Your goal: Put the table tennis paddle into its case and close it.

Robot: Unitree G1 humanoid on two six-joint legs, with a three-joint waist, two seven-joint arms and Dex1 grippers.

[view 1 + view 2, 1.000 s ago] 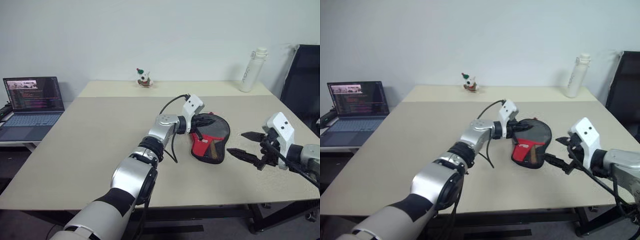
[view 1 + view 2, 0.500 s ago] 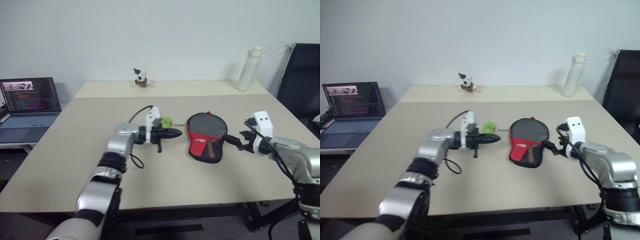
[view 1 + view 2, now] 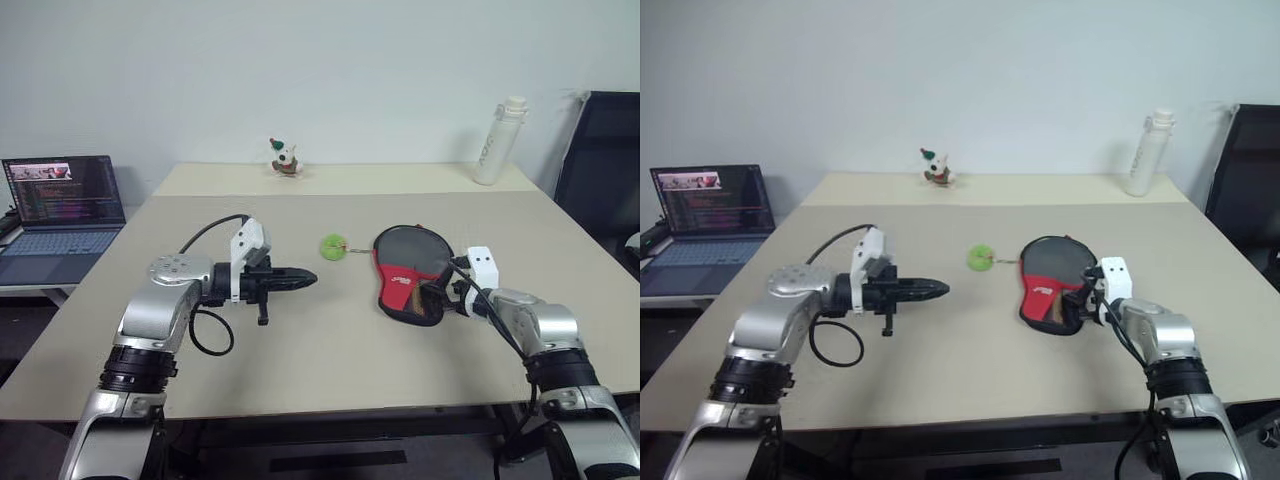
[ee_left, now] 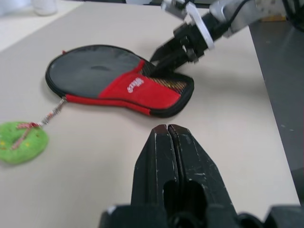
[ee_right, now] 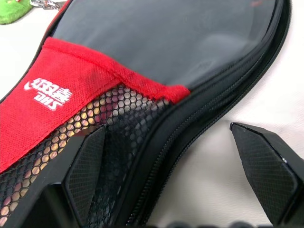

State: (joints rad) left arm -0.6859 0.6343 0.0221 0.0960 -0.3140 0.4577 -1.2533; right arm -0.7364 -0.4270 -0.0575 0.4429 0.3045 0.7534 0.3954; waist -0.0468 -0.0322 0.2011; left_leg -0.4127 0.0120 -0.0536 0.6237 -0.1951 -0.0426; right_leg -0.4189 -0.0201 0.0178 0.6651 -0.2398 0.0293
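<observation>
Black and red fabric, the case (image 3: 412,273) lies flat on the beige counter (image 3: 300,350), right of centre, its green fuzzy tag (image 3: 333,246) on a cord just beside its left edge. The right claw (image 5: 175,175) stands wide apart astride the case's near zipped edge, one finger over the mesh pocket, perhaps touching. The left claw (image 3: 305,280), pressed together and empty, hovers well apart to the left.

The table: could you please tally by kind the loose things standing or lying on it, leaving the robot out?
Paddle case with green tag: 1
White bottle: 1
Small figurine: 1
Total: 3
The laptop sits on a separate stand beside the table, so it is not counted.
</observation>
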